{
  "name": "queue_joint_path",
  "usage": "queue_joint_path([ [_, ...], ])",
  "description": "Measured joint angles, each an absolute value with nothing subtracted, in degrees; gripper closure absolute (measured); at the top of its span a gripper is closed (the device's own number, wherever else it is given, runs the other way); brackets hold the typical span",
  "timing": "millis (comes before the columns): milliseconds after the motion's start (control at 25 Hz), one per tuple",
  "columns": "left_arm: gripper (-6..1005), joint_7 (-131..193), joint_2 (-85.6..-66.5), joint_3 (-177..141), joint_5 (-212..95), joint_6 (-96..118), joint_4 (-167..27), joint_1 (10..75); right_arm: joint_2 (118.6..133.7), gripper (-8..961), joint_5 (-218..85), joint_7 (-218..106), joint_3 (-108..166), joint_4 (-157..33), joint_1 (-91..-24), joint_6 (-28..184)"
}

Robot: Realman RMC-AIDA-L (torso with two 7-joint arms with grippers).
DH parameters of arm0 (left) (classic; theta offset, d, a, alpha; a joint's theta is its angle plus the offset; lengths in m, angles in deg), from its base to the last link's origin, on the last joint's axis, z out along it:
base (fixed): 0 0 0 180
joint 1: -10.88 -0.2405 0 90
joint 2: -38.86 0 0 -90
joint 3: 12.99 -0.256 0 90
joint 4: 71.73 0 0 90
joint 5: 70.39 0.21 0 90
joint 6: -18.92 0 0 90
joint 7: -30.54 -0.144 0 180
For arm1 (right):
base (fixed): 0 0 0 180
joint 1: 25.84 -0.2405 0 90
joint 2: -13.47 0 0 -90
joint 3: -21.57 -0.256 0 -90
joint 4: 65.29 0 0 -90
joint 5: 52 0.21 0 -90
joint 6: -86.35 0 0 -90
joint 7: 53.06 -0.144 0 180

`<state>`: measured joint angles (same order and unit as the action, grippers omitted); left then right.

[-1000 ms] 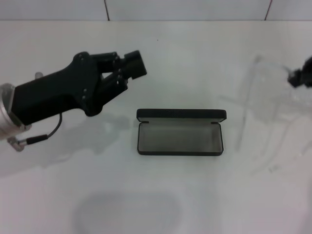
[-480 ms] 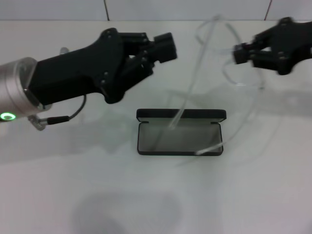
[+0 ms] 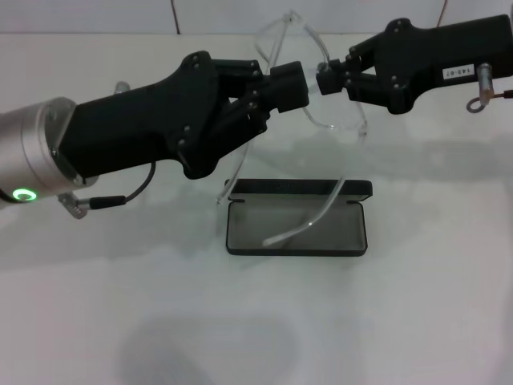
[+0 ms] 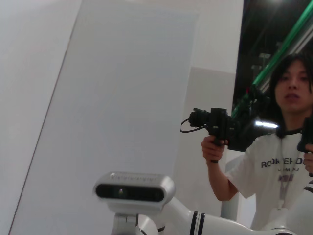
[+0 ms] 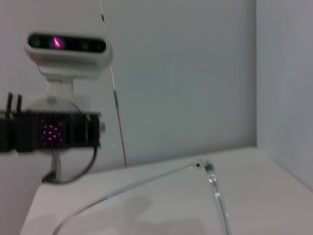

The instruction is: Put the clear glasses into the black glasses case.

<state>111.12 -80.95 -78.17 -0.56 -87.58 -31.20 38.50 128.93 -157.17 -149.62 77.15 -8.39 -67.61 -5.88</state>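
The clear glasses hang in the air above the black glasses case, which lies open on the white table with its lid up at the back. My right gripper is shut on the glasses' front near the bridge. My left gripper is shut and meets the frame from the other side; I cannot tell whether it holds it. One temple arm dangles down into the case, the other reaches past the case's back left corner. In the right wrist view a temple arm and its hinge show.
A white wall with tile seams runs behind the table. The left wrist view shows only the robot's head camera and a person holding a camera, with no task objects in it.
Both grippers have moved inward and met over the case. The right one carried the glasses left from the table's right side, and a temple arm now hangs into the case.
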Motion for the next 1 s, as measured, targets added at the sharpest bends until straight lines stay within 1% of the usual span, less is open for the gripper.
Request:
queue_joint_path([
  [360, 949, 107.79, -80.61, -77.58, -0.6, -86.87, -35.68, 39.2, 128.9, 887, -151.32, -148.21, 77.12, -8.42, -67.37, -7.2],
  [1000, 950, 104.49, -80.78, -77.49, -0.6, -85.17, -39.42, 39.17, 129.23, 887, -148.18, -147.35, 77.2, -8.9, -67.14, -10.45],
])
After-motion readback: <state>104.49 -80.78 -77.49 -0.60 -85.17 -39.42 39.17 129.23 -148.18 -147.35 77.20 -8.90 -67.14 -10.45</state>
